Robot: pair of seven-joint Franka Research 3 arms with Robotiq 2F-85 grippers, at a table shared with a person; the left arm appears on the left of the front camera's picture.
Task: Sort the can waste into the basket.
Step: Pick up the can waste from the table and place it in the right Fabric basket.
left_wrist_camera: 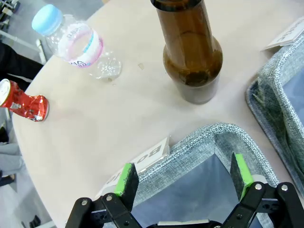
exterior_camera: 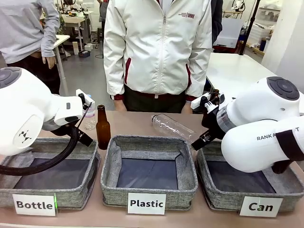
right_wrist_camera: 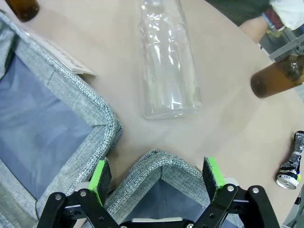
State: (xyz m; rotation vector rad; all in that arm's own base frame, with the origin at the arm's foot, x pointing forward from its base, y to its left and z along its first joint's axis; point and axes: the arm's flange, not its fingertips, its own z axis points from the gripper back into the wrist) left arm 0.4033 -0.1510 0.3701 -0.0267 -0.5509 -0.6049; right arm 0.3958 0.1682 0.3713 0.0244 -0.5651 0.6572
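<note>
Table (exterior_camera: 135, 124): pale beige top, rounded edge.

Near edge, row of three grey felt baskets, left to right: Bottle basket (exterior_camera: 76, 199), Plastic basket (exterior_camera: 114, 192), Can basket (exterior_camera: 223, 202). They sit close side by side, each with a white label on its front wall.

Behind the gap between the Bottle basket and Plastic basket: brown bottle (exterior_camera: 102, 128), upright, open neck.

Behind the Plastic basket's far right corner: clear bottle (exterior_camera: 173, 127), on its side, angled.

Left end: small blue-capped bottle (left_wrist_camera: 71, 38), upright. Red can (left_wrist_camera: 26, 102), dented at the waist, standing near the table's edge, well apart from the brown bottle.

Right end: second brown bottle (right_wrist_camera: 278, 80). Dark can (right_wrist_camera: 290, 164), crumpled, on its side.
</note>
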